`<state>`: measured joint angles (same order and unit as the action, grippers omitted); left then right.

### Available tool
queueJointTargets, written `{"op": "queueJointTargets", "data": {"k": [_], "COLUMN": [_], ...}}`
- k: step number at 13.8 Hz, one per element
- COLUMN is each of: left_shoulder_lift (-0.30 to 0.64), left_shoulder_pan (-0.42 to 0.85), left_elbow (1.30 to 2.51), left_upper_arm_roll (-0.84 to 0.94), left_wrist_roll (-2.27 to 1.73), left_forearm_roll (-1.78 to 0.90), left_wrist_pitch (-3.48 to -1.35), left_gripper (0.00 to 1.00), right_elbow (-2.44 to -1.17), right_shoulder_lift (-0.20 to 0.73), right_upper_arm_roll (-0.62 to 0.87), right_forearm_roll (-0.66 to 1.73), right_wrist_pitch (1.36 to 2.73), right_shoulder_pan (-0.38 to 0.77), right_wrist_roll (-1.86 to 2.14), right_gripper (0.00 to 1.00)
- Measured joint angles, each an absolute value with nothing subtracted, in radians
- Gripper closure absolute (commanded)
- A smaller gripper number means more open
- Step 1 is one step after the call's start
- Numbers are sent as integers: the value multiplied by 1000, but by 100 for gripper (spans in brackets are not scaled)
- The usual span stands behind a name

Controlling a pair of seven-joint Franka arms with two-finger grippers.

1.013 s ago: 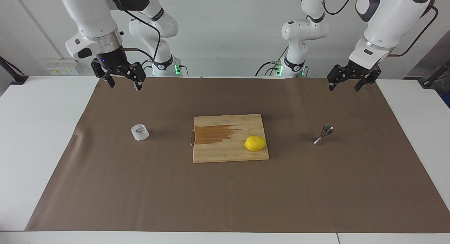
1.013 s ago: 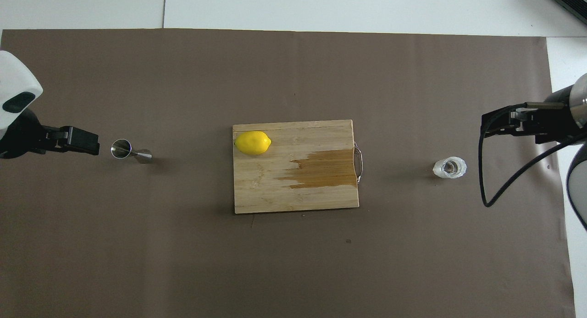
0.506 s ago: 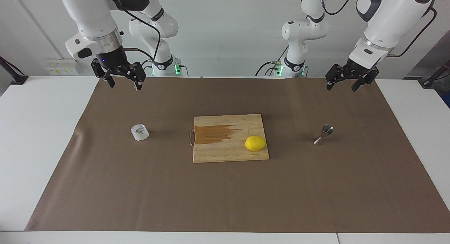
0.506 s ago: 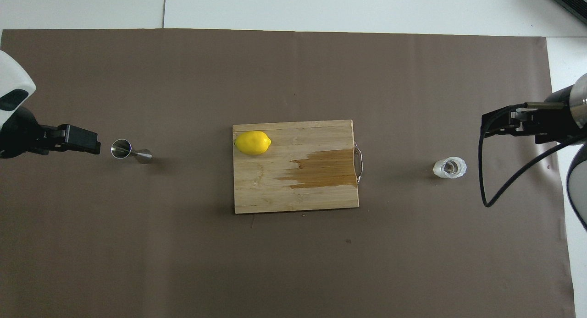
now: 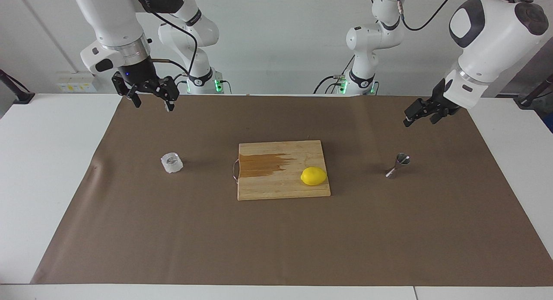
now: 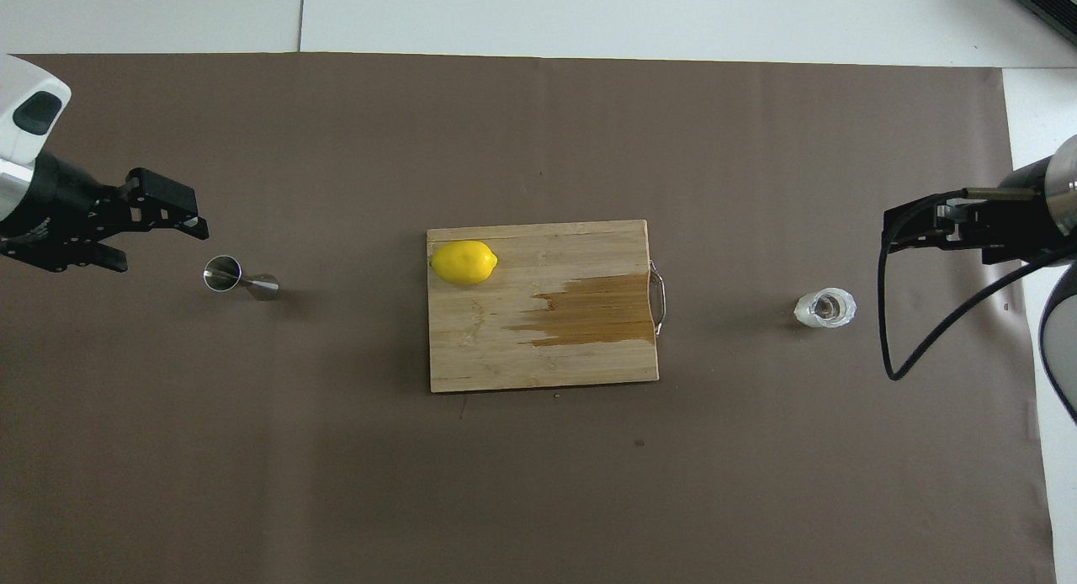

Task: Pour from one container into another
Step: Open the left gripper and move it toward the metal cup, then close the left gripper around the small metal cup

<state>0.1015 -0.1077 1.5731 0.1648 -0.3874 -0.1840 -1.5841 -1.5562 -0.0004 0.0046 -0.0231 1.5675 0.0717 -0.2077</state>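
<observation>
I see left tool (image 5: pixel 421 114) open and empty at right of frame above jigger (image 5: pixel 398 165), right tool (image 5: pixel 151 97) open and empty upper left, glass cup (image 5: pixel 172 162) centre-left on surface.

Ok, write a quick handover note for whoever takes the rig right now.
Left gripper: open, empty, in the air over the mat near the steel jigger.
Right gripper: open, empty, waiting over the mat's edge by its base.
Glass cup: on the mat toward the right arm's end.
Jigger: on the mat toward the left arm's end.
Cutting board with lemon sits between them.
Done: nothing grasped.
Left: pick up the jigger, pour into the cup.
</observation>
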Motion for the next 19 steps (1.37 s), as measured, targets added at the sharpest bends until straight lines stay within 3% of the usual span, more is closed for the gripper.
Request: {"op": "queueJointTargets", "data": {"k": [7,13,19], "left_shoulder_lift": [132,65,-41], "left_shoulder_pan": [-213,-330,-334], "left_elbow": [1630,1926,2209], "left_upper_arm_roll": [162,160,163], "left_wrist_roll": [-902,-1191,-1378], "left_forearm_roll": [-417,-774,-962], "left_wrist_pitch": [-1674,-1907,-2178], "left_gripper": [0,0,0], "right_elbow": [-1556,-1556,-1556], "right_shoulder_lift": [0,0,0], "right_upper_arm_roll": [5,5,5], "right_forearm_roll": [-23,-23,-23], "right_wrist_pitch": [1567,1567,1567], "right_shoulder_pan": [72,72,72], "right_wrist_roll": [-208,-208,-208], "right_gripper": [0,0,0]}}
